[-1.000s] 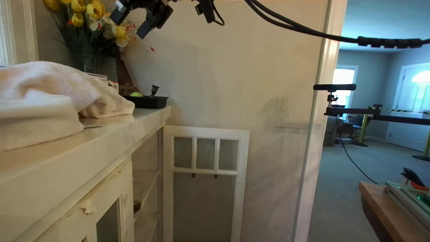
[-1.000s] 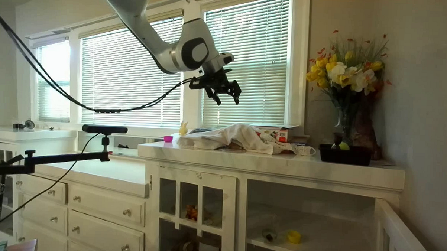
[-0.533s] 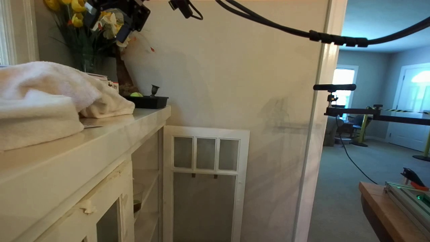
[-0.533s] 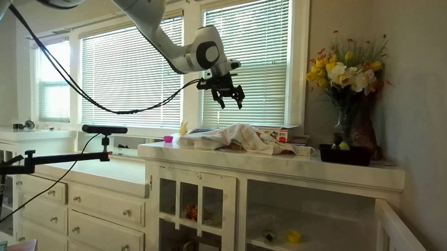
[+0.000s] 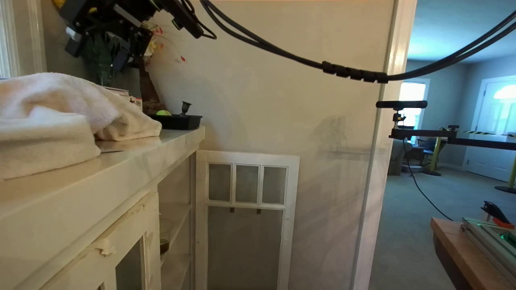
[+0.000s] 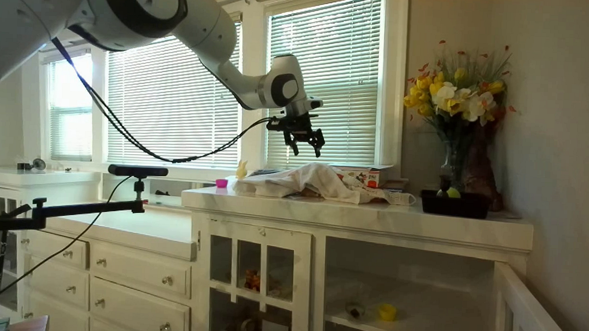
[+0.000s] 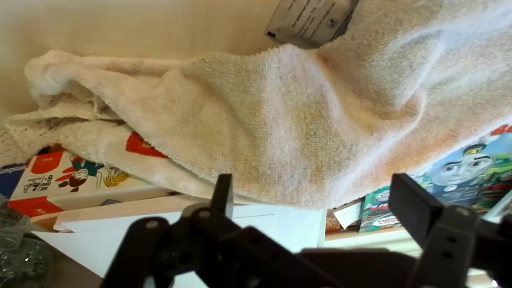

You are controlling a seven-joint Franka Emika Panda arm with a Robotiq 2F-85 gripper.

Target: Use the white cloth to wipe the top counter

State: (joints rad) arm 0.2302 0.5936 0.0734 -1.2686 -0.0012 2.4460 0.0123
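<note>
The white cloth (image 7: 280, 120), fuzzy and rumpled into soft folds, lies on the worktop (image 7: 140, 24), which in the wrist view stretches out past the cloth's edge towards eleven o'clock, while a red-and-white box (image 7: 72, 184) sits at eight and a picture book (image 7: 460, 172) at four. In an exterior view the hand (image 6: 306, 152), spread wide, hangs at twelve o'clock above the cloth, lower than half a second ago, the folds unchanged.

The white cloth (image 7: 280, 132) looks rough and fuzzy, the counter (image 5: 105, 185) glossy.
</note>
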